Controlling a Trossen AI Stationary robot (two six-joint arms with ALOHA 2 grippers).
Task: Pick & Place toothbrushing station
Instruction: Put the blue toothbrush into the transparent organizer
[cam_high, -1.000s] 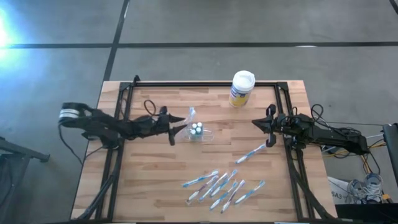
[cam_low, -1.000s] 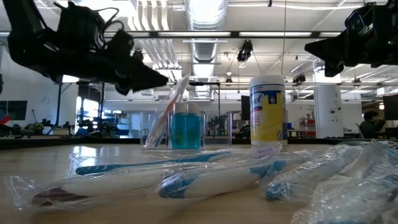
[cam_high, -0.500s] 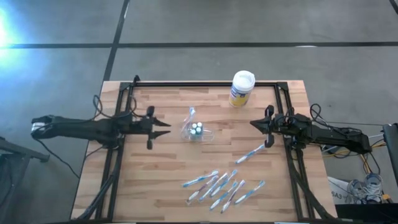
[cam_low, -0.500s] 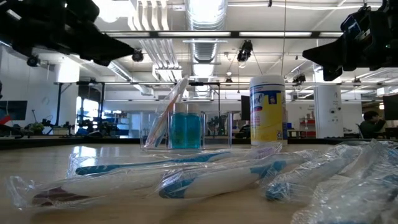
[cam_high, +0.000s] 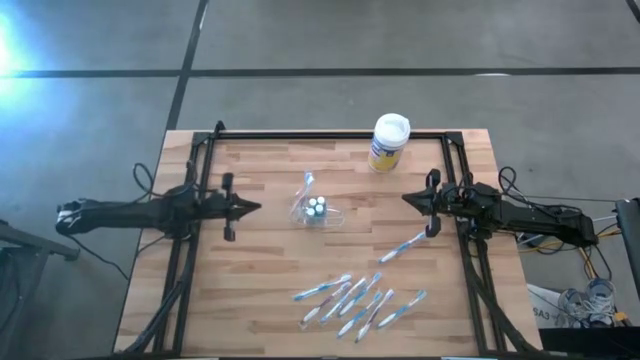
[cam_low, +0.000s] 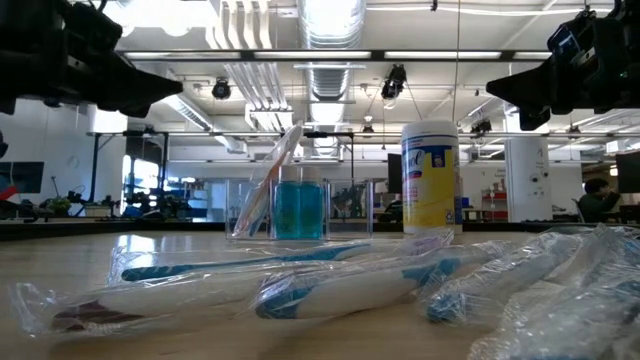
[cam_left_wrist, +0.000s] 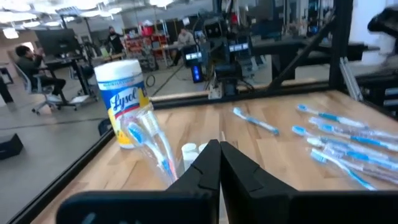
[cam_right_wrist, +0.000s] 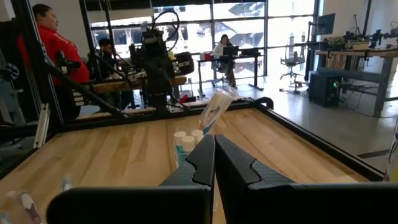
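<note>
My left hand (cam_high: 252, 207) is pinched shut on nothing, the holder (cam_high: 316, 209) just ahead of it. The canister (cam_high: 388, 142) stands beyond; wrapped toothbrushes (cam_high: 358, 298) lie off to the side, perhaps eight. My right hand (cam_high: 410, 199) waits opposite, closed, empty.

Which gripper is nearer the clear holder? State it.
Left. The left gripper sits just left of the holder at the same depth; the right gripper waits farther off on its right, fingers shut.
</note>
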